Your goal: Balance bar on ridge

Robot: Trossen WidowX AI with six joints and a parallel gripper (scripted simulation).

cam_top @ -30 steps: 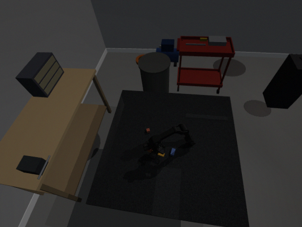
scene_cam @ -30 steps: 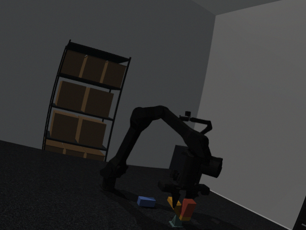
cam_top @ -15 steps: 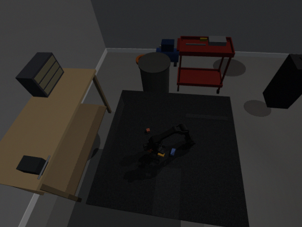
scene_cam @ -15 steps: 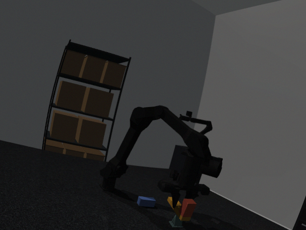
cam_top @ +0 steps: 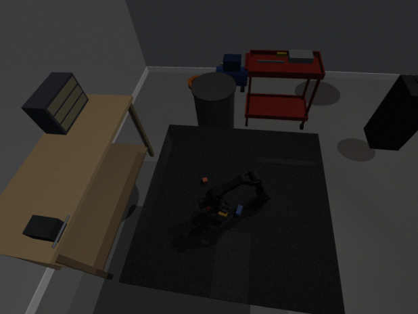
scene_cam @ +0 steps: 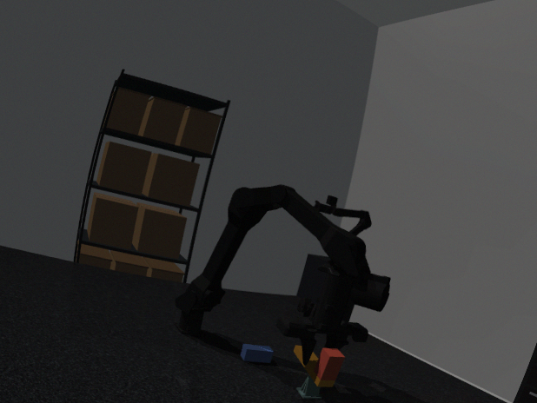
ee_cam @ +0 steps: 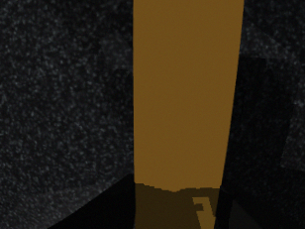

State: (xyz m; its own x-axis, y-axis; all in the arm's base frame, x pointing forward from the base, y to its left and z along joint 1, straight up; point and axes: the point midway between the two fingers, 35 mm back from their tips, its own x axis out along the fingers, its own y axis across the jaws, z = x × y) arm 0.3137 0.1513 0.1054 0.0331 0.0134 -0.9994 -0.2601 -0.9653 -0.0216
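Observation:
The orange-yellow bar (cam_top: 222, 214) (scene_cam: 325, 383) (ee_cam: 183, 98) carries a red block (scene_cam: 331, 365) on its near end in the exterior view; a bit of red also shows beside the gripper in the top view. My gripper (scene_cam: 315, 360) is shut on the bar, between its ends, with the fingers pointing down. The grey-green ridge (scene_cam: 309, 387) stands on the dark mat (cam_top: 287, 237) under the bar. The bar is just above or on the ridge; I cannot tell whether they touch or whether the bar is level. The ridge is hidden in the wrist view.
A blue block (cam_top: 239, 210) (scene_cam: 256, 353) lies between the arm's base and the bar. Another small red block (cam_top: 205, 180) lies apart on the mat. A wooden workbench (cam_top: 67, 152), a grey bin (cam_top: 216, 108) and a red cart (cam_top: 277, 106) stand around the mat.

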